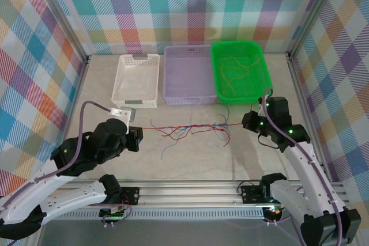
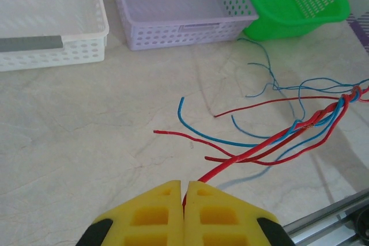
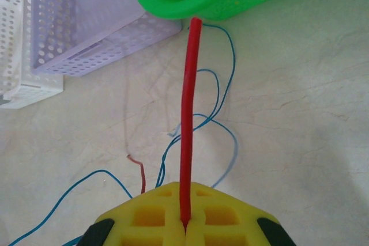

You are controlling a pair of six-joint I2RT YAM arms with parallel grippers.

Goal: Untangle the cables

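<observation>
At the left of the counter [image 1: 190, 162], the left claw [image 1: 137, 135] is closed, its yellow pads [image 2: 155, 211] pressed together on the end of a red cable [image 2: 230, 162], which runs out from the tips to the right. Beyond that claw a white basket [image 1: 118, 93] is set, with a purple basket [image 1: 168, 93] just beside it. The cables [image 1: 190, 129], a bundle of red and blue strands, are stretched in a line across the counter between the two claws, in front of the baskets, with loose ends fanned out around the middle. A green basket [image 1: 218, 82] is placed next in the row, with yellow-olive strands [image 1: 236, 73] lying in it. At the right, the right claw [image 1: 248, 121] is likewise shut on a red cable, which is seen clamped between its pads and pointing towards the green basket, blue strands [image 3: 233, 56] curled beside it. Whether both claws hold the same red cable cannot be told.
</observation>
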